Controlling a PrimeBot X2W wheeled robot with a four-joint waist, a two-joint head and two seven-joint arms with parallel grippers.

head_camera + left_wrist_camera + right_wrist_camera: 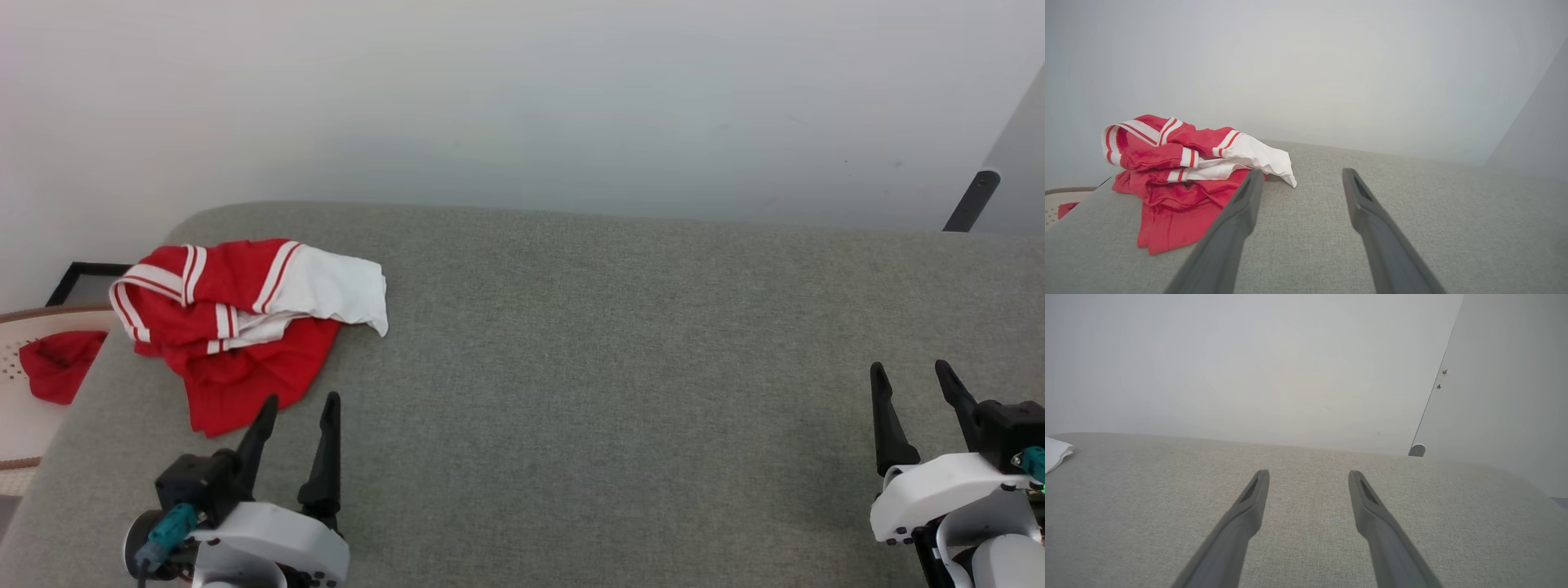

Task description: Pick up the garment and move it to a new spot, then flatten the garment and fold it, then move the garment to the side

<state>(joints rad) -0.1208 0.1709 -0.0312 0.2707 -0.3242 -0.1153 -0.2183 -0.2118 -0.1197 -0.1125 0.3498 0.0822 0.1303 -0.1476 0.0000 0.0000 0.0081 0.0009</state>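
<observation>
Red jersey shirt (245, 376) lies crumpled at upper left, near the edge of the grey worktop (612, 367). Left gripper (300, 398) and right gripper (908, 366) hold their jaws apart, empty. A shallow pinch could drag it off.

We count one garment (245, 327), a single red-and-white heap at ten o'clock in the head view. One grey padded surface (612, 367) under it. Two grippers: left gripper (300, 402) at seven o'clock, right gripper (910, 369) at four o'clock. Two dark fingers (325, 457) on each, so four in all. One more red cloth (59, 365) at nine o'clock, and one pale perforated basket (16, 433) there too. One black frame (77, 269) just above those. One dark bar (971, 200) at two o'clock. In the right wrist view we count two screws (1444, 371) at two o'clock and one round cap (1417, 450) at three o'clock.
</observation>
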